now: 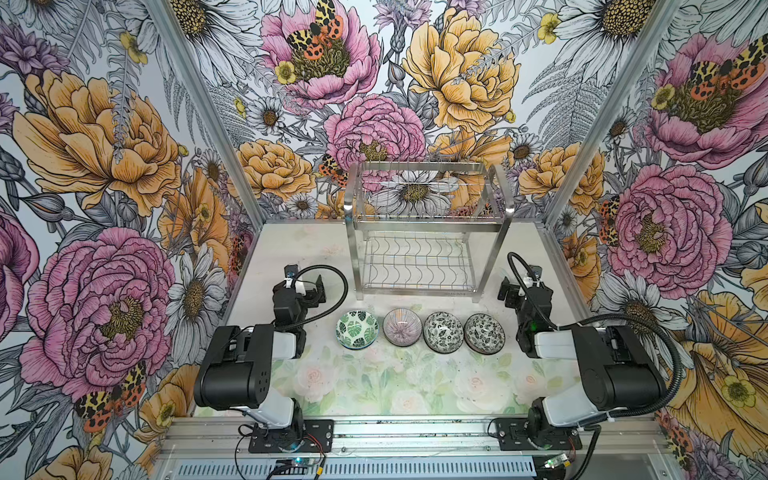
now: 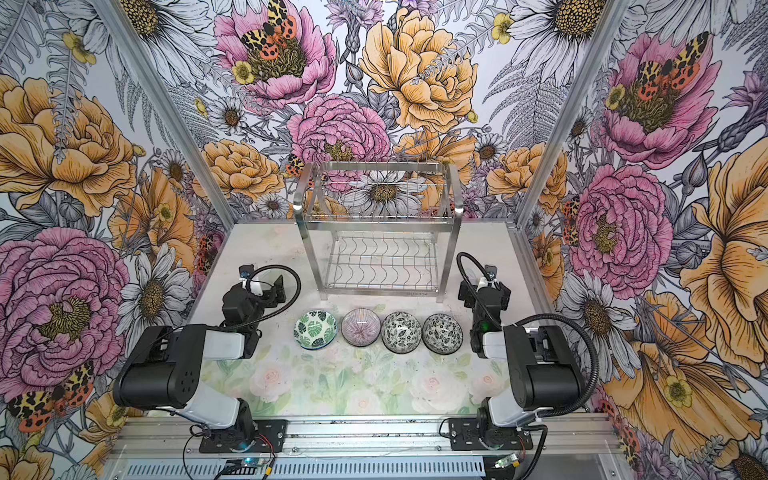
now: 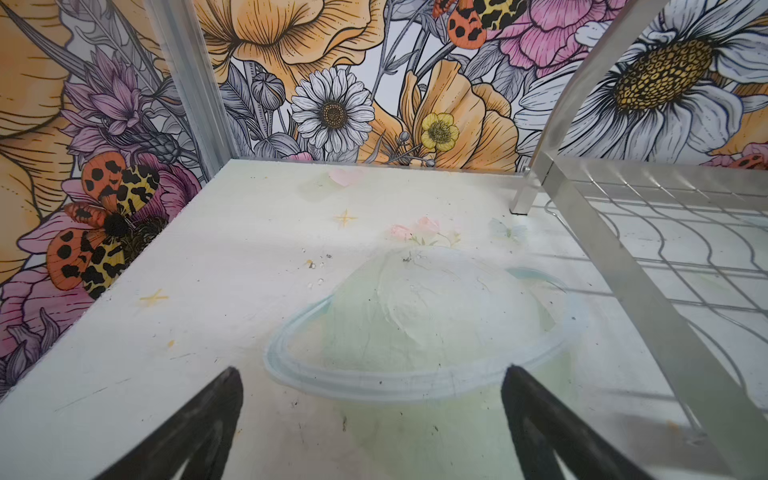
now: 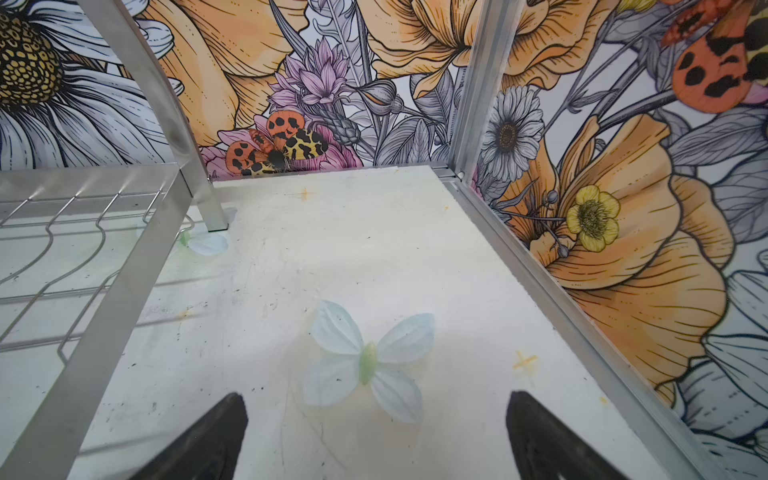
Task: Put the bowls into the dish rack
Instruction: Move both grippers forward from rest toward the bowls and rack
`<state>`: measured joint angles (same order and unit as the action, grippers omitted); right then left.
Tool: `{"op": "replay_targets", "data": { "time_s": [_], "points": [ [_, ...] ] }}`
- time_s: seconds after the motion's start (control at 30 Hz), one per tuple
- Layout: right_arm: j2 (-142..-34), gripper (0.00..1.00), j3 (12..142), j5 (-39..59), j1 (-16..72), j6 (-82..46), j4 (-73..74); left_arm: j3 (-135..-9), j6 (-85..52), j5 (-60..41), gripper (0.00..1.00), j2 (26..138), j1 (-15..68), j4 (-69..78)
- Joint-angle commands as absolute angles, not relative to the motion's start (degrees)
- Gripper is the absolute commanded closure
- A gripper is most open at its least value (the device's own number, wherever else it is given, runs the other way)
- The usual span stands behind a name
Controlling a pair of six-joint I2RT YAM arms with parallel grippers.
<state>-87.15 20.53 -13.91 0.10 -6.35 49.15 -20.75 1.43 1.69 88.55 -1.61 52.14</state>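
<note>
I see the pale printed worktop (image 1: pixel 286 245) carrying the shiny two-tier steel wire dish rack (image 1: pixel 424 226) near the middle of its back edge. In front of the rack, upright in a row, sit the green-leaf bowl (image 1: pixel 357 329), pink-striped bowl (image 1: pixel 402 326), black-and-white leaf bowl (image 1: pixel 443 332) and black-and-white floral bowl (image 1: pixel 484 333). My left gripper (image 3: pixel 370 374) and right gripper (image 4: pixel 374 397) hover by the side edges, jaws spread, holding nothing.

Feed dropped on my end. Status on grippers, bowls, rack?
Left gripper and right gripper open, empty. Four bowls in a row on table, dish rack behind them empty. Nothing between.
</note>
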Motion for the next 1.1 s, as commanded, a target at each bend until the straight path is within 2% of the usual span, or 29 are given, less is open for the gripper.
{"op": "replay_targets", "data": {
  "time_s": [0.0,1.07],
  "points": [
    [-88.14,0.0,21.82,-14.65,0.37,-6.15,50.99,-21.85,0.79,1.54,0.01,88.85,-1.08,53.61],
    [-88.0,0.0,21.77,-14.05,0.01,-6.28,50.81,-21.93,0.92,1.47,0.01,88.86,-1.08,53.28]
  ]
}}
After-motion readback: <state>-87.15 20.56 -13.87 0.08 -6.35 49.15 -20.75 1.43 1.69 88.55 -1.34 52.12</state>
